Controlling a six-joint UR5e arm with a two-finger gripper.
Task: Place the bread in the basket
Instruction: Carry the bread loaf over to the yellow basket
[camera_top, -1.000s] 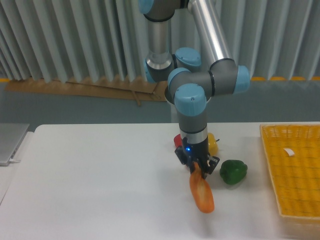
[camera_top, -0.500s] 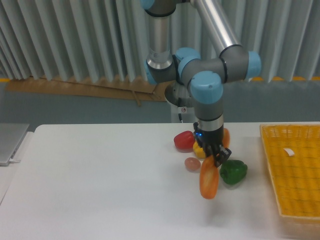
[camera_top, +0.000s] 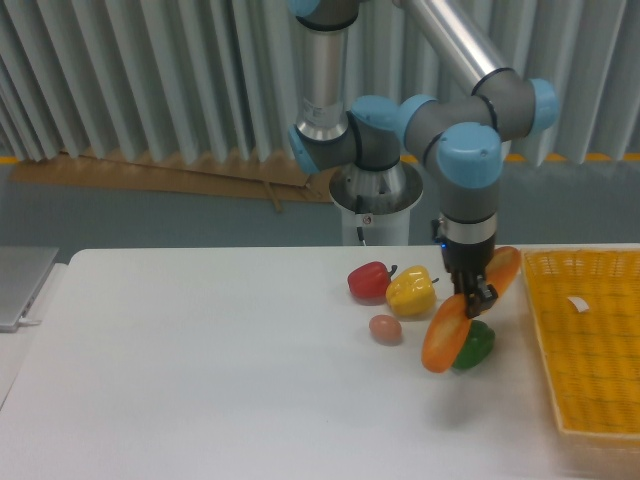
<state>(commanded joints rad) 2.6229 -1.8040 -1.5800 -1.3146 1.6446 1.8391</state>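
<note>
We see the pincer (camera_top: 474, 297) clenched on the bread (camera_top: 466, 312), gripping it near its middle and holding it up off the bench (camera_top: 200, 380). The bread is tilted, its upper end pointing toward two o'clock and its lower end toward seven o'clock. Its lower end hangs in front of a green pepper (camera_top: 474, 346), hiding part of it; we cannot tell whether the two touch.

At ten o'clock from the pincer sits a yellow pepper (camera_top: 411, 291), and just beside that, at its nine o'clock, a red pepper (camera_top: 369, 281); we cannot tell whether they touch. A small pinkish egg (camera_top: 385, 328) lies at ten o'clock from the bread's lower end, below the two peppers and apart from them.

At three o'clock from the pincer lies the basket (camera_top: 585, 345), on the bench at the right edge of the view, with a small white tag (camera_top: 577, 303) inside it. The bread's upper end is near the basket's left rim but not over it.

At the far left edge, a grey flat object (camera_top: 22, 285) lies beside the bench.
</note>
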